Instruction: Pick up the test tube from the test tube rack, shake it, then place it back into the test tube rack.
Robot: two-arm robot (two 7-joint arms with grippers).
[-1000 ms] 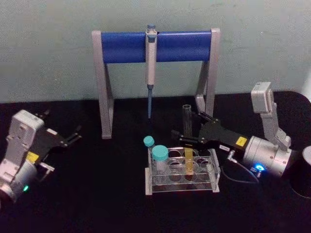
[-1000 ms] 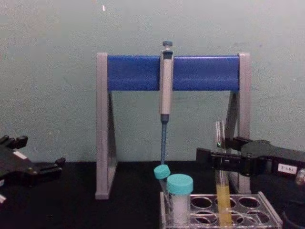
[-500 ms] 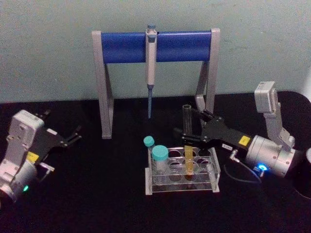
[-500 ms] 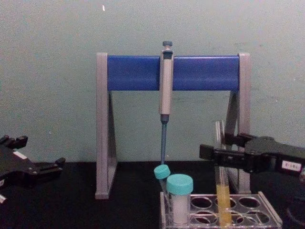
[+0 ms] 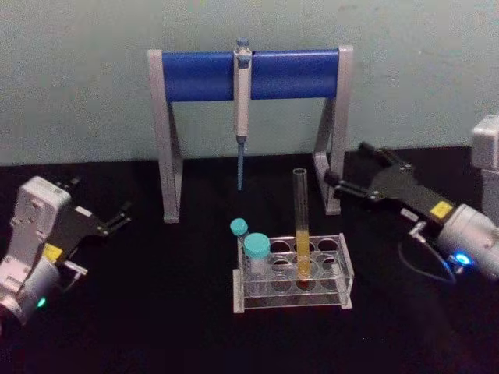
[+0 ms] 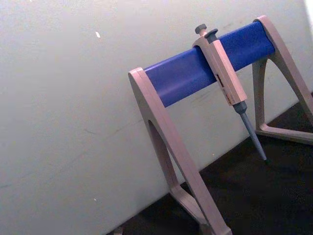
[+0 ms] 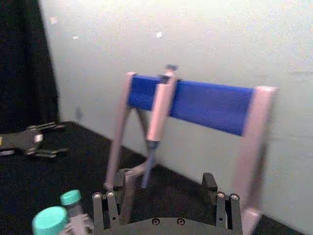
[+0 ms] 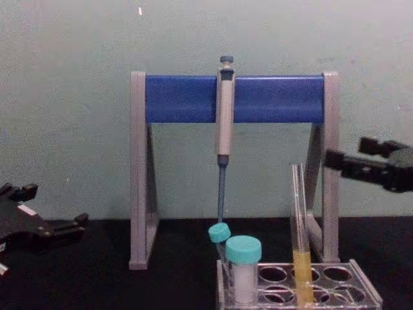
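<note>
The test tube point(image 5: 300, 222), long clear glass with yellow liquid in its lower part, stands upright and free in the clear test tube rack point(image 5: 343, 274). The chest view shows the test tube point(image 8: 299, 219) rising from the test tube rack point(image 8: 361, 289). My right gripper point(image 5: 345, 165) is open, off to the right of the tube and apart from it, in front of the stand's right leg. From the chest, the right gripper point(image 8: 345, 152) hangs at tube-top height. In the right wrist view its fingers point(image 7: 117, 191) hold nothing. My left gripper point(image 5: 121, 215) rests open at the far left.
A grey-and-blue pipette stand point(image 5: 249, 74) with a hanging pipette point(image 5: 242, 101) stands behind the rack. Two teal-capped tubes point(image 5: 256, 248) sit in the rack's left side. A cable point(image 5: 413, 265) trails from the right arm. Black table lies open to the left and in front.
My right gripper, which was around the test tube's upper part, has drawn back to the right and up. The tube stays standing in the rack. The left arm has not moved.
</note>
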